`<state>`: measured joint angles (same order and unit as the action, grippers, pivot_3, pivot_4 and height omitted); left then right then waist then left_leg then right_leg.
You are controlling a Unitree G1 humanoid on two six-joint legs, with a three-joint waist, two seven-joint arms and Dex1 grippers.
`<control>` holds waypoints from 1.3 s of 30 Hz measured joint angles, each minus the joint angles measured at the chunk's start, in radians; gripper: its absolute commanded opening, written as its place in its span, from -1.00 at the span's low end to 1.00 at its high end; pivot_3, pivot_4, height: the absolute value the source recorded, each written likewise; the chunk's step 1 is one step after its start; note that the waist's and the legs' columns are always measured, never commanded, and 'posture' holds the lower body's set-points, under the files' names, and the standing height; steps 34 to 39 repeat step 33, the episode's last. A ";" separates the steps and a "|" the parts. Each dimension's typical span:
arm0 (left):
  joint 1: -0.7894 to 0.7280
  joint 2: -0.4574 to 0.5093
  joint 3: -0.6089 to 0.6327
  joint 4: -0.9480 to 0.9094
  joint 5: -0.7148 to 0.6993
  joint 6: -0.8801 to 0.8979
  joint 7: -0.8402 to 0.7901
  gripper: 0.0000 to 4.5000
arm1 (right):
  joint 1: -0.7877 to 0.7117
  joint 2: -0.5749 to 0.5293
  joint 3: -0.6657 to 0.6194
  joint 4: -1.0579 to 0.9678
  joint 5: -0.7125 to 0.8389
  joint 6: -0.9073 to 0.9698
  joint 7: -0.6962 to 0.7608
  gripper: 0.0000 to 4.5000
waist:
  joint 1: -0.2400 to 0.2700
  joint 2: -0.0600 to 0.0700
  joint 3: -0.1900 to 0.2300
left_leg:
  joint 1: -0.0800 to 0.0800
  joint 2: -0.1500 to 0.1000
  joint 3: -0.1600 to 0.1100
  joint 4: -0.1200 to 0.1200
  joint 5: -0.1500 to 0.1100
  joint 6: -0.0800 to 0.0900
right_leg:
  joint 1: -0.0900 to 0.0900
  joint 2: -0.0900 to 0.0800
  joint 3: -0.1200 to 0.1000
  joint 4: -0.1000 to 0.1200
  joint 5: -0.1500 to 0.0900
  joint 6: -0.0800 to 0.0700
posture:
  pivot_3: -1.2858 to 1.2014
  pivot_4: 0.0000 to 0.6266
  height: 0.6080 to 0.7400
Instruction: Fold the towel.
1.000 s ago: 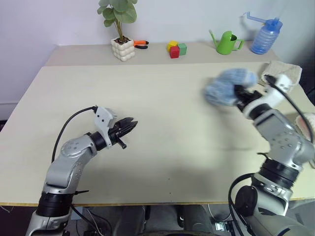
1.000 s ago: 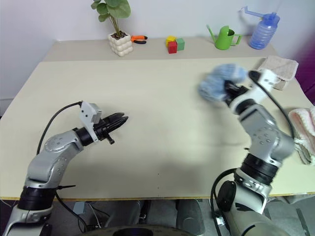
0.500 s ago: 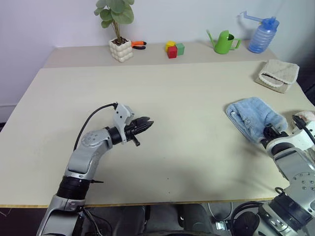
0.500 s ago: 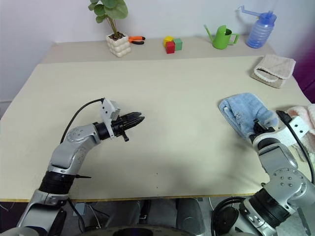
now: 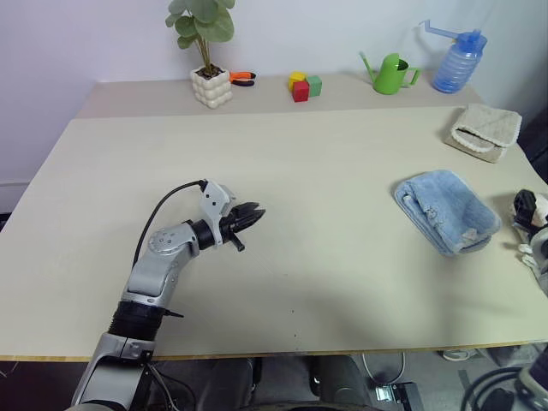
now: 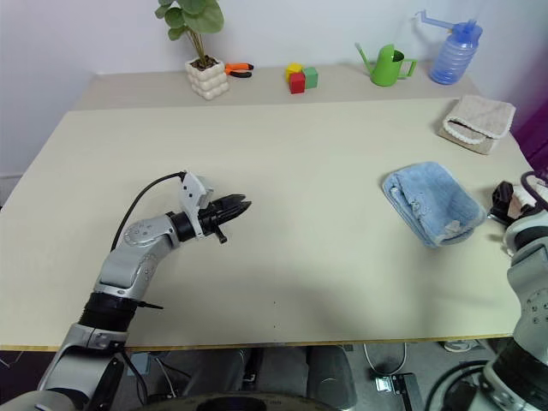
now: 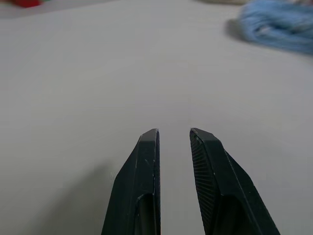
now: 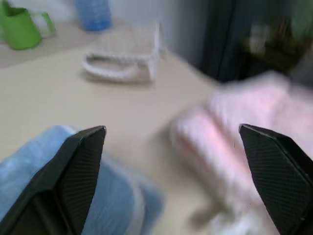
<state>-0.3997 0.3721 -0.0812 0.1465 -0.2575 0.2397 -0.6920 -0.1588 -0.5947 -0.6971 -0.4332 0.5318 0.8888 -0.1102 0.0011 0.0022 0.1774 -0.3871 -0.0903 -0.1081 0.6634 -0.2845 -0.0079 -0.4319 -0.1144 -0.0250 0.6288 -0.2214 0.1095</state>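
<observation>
Since a second ago, we see our right claw has let go of the towel, which now lies folded on the table just beside it; its fingers spread wide. Our left claw, well apart from the towel, hovers slightly parted, empty.

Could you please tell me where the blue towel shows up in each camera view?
Left eye: towel, right of centre.
Right eye: towel, right of centre.
Left wrist: blue blur in a corner, far off.
Right wrist: blue by one finger.
Shared landmark: beige cloth beyond it.
</observation>
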 measured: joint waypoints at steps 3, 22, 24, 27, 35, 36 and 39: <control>-0.011 0.016 0.027 0.056 0.051 -0.055 0.067 -0.58 | -0.002 -0.063 0.165 0.014 -0.043 -0.105 0.157 0.98 | -0.011 -0.001 0.000 | 0.001 0.000 0.000 0.000 0.000 0.000 | 0.000 0.000 0.000 0.000 0.000 0.000 | 0.03 -0.52 0.88; 0.253 0.116 0.220 -0.212 0.005 0.001 0.133 -0.58 | -0.102 -0.094 0.593 0.266 -0.149 -0.423 0.766 0.98 | 0.012 -0.002 0.002 | -0.001 -0.001 -0.002 0.001 -0.001 0.000 | 0.001 -0.002 -0.001 -0.003 0.000 0.000 | 0.03 -0.52 0.88; 0.278 0.111 0.223 -0.261 0.003 0.017 0.147 -0.58 | -0.129 -0.092 0.615 0.304 -0.174 -0.443 0.781 0.98 | 0.008 -0.002 0.002 | 0.000 -0.001 -0.002 0.001 -0.001 0.000 | 0.001 -0.002 -0.001 -0.003 0.000 0.000 | 0.03 -0.52 0.88; 0.311 0.101 0.227 -0.303 -0.002 0.038 0.166 -0.58 | -0.188 -0.078 0.638 0.358 -0.198 -0.463 0.792 0.98 | 0.007 -0.002 0.002 | 0.000 0.000 -0.002 0.000 0.000 0.000 | 0.001 -0.002 -0.001 -0.003 0.000 0.000 | 0.03 -0.52 0.88; 0.334 0.118 0.260 -0.329 -0.008 0.060 0.179 -0.58 | -0.227 -0.035 0.649 0.424 -0.216 -0.518 0.813 0.98 | 0.014 -0.003 0.002 | 0.000 -0.002 -0.002 0.001 0.000 0.000 | 0.001 -0.003 -0.001 -0.003 0.000 0.000 | 0.03 -0.52 0.88; 0.334 0.118 0.260 -0.329 -0.008 0.060 0.179 -0.58 | -0.227 -0.035 0.649 0.424 -0.216 -0.518 0.813 0.98 | 0.014 -0.003 0.002 | 0.000 -0.002 -0.002 0.001 0.000 0.000 | 0.001 -0.003 -0.001 -0.003 0.000 0.000 | 0.03 -0.52 0.88; 0.334 0.118 0.260 -0.329 -0.008 0.060 0.179 -0.58 | -0.227 -0.035 0.649 0.424 -0.216 -0.518 0.813 0.98 | 0.014 -0.003 0.002 | 0.000 -0.002 -0.002 0.001 0.000 0.000 | 0.001 -0.003 -0.001 -0.003 0.000 0.000 | 0.03 -0.52 0.88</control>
